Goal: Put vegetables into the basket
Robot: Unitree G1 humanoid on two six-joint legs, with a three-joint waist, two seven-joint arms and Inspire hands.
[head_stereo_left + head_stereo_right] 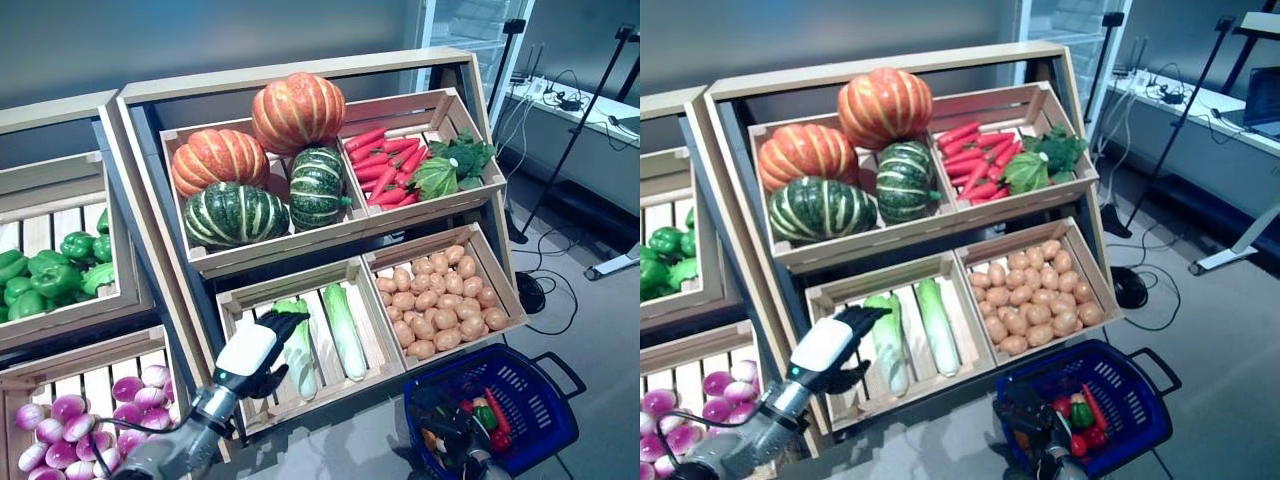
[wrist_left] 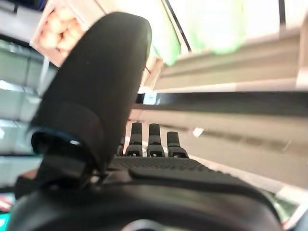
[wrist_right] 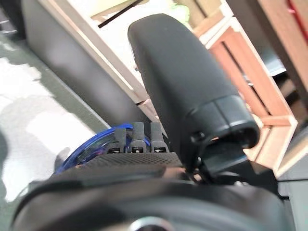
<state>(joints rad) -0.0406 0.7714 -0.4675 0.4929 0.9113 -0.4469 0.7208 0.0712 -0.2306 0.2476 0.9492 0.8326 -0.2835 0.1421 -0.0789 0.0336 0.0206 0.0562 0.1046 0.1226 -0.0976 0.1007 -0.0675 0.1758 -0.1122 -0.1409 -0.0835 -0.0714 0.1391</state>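
Observation:
The blue plastic basket [image 1: 540, 405] stands on the floor at the lower right, in front of the wooden stand. Red and green vegetables [image 1: 492, 415] lie in it. My left hand [image 1: 255, 350] is raised at the front of the lower middle crate, with its fingers straight, right beside a long pale green cabbage [image 1: 299, 350]. The left wrist view shows this hand [image 2: 154, 166] open and empty, with the pale green cabbage [image 2: 211, 29] past it. My right hand [image 1: 448, 425] is over the basket's left rim. In the right wrist view its fingers [image 3: 137, 139] are straight above the blue rim [image 3: 89, 148].
The wooden stand [image 1: 300, 90] holds slanted crates of vegetables in two rows, and a second stand [image 1: 60, 190] adjoins on the left. Tripod legs and cables [image 1: 560, 200] stand on the floor at the right, beyond the basket.

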